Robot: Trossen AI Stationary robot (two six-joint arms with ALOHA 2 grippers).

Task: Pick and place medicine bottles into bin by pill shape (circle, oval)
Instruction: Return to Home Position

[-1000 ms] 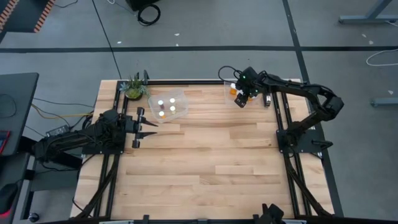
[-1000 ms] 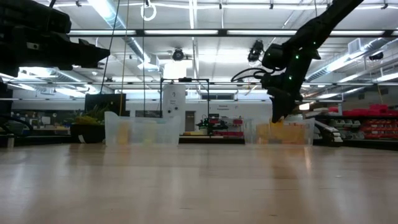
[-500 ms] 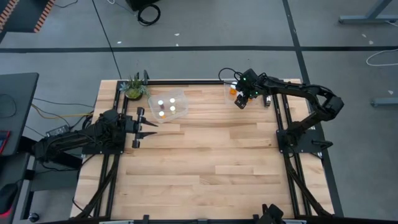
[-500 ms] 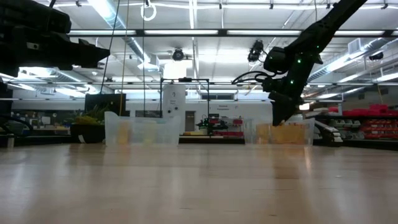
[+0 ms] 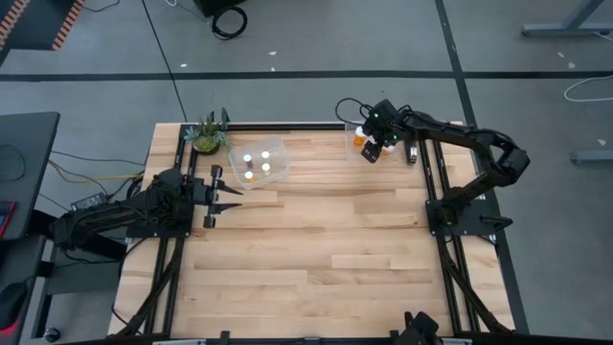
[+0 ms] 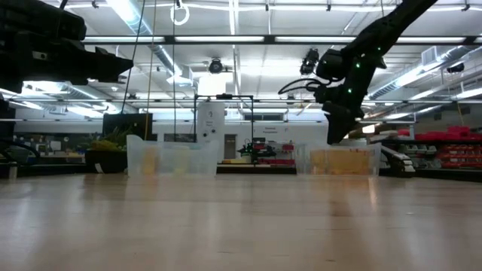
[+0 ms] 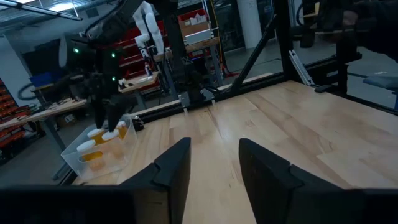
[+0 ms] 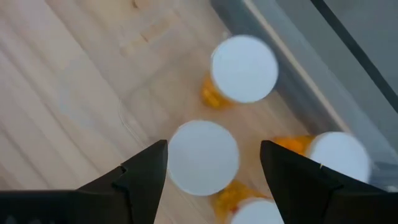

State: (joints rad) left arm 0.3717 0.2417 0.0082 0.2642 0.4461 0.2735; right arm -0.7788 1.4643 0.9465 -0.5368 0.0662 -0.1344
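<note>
Several orange bottles with white caps stand in a clear bin (image 5: 356,140) at the table's far right; the right wrist view shows their caps (image 8: 244,68) (image 8: 339,155) from above. My right gripper (image 5: 369,153) hangs open over this bin, pointing down. Its fingers stand on either side of one bottle's white cap (image 8: 203,157), which is lower down, and do not touch it. A second clear bin (image 5: 257,165) at the far left holds more white-capped bottles. My left gripper (image 5: 225,195) waits open and empty at the table's left side.
A small green plant (image 5: 206,134) stands at the far left corner beside the left bin. Black frame rails (image 5: 436,182) run along the table's sides. The left wrist view shows the right bin (image 7: 102,149) with my right gripper (image 7: 109,118) above it.
My right gripper has dipped slightly into the right bin and then risen a little above it, staying over the same spot.
</note>
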